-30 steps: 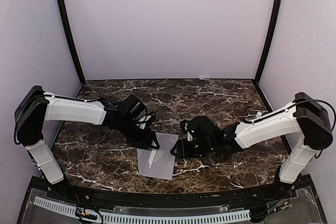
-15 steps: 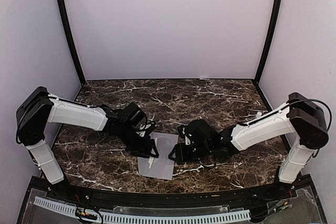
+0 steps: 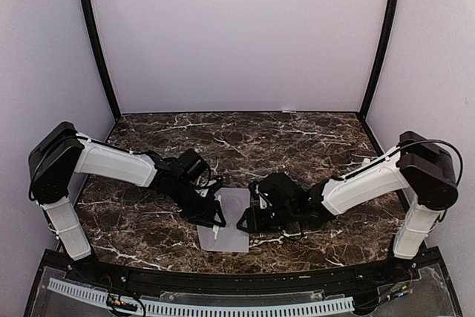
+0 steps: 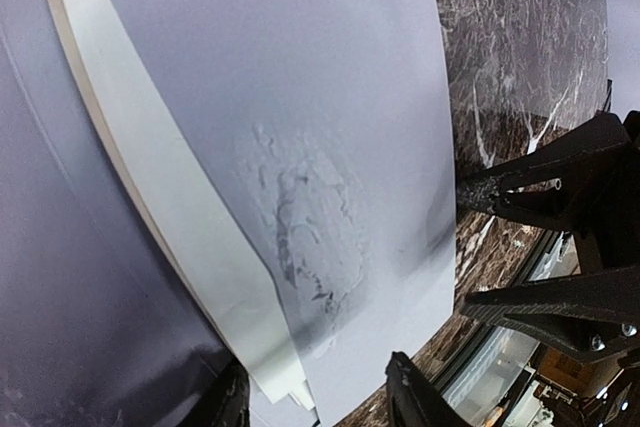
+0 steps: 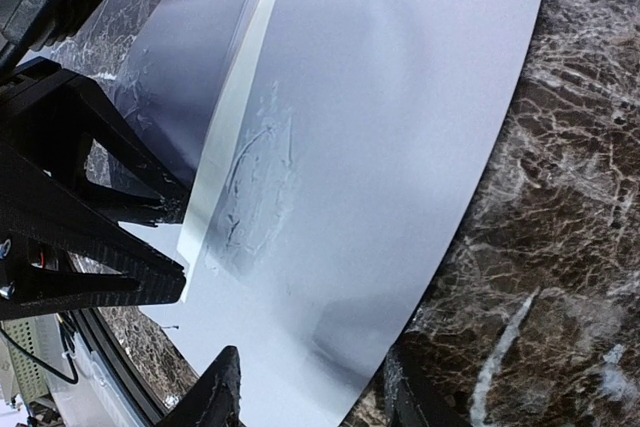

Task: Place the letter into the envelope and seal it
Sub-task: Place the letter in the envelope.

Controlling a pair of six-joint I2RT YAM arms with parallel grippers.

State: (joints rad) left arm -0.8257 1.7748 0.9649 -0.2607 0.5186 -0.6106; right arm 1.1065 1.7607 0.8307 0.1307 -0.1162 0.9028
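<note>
Lavender envelope (image 3: pixel 234 239) lies under half-open left pincer (image 4: pixel 318 384) and right pincer (image 5: pixel 310 375).

A flat, pale grey-lavender paper envelope (image 3: pixel 232 237) lies on the dark veined marble table (image 3: pixel 297 139), a cream sliver of letter (image 3: pixel 215 231) showing near its left edge. The left gripper (image 3: pixel 216 217) and right gripper (image 3: pixel 243 221) flank it.

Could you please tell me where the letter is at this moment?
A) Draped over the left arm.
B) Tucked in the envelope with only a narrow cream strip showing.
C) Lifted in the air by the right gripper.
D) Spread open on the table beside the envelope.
B: both wrist views show only a thin cream strip of the letter peeking out of the envelope, which lies flat on the table.
</note>
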